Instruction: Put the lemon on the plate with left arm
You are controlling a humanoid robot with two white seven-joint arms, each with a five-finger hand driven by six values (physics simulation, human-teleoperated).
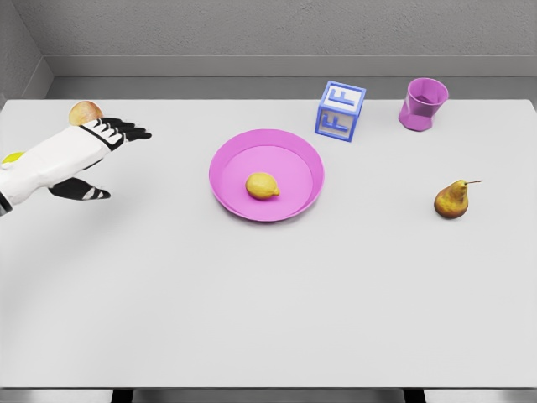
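- One hand shows, my left hand (88, 159), near the left edge of the table (252, 319), its white forearm coming in from that side. The black fingers (126, 130) are spread and flat, pointing toward the middle, the thumb splayed below; it holds nothing.
- Just behind my hand, toward the far left corner, sits a peach-coloured round fruit (86, 112), partly hidden by my wrist. A small yellow-green thing (12, 157) peeks out at the left edge under my forearm; I cannot tell what it is.
- Risk here, as I judge it: any careless sweep of my arm could knock that fruit or the hidden thing off the edge.
- In the middle, the lemon (263, 185) lies inside the pink plate (226, 159), near its centre, well apart from my hand. The job looks done to me; reaching back could only nudge the plate and roll the lemon out.
- Toward the far right corner stand a blue letter block (340, 111) and a tilted purple cup (423, 103); a pear (453, 200) lies near the right edge, none of them at risk.
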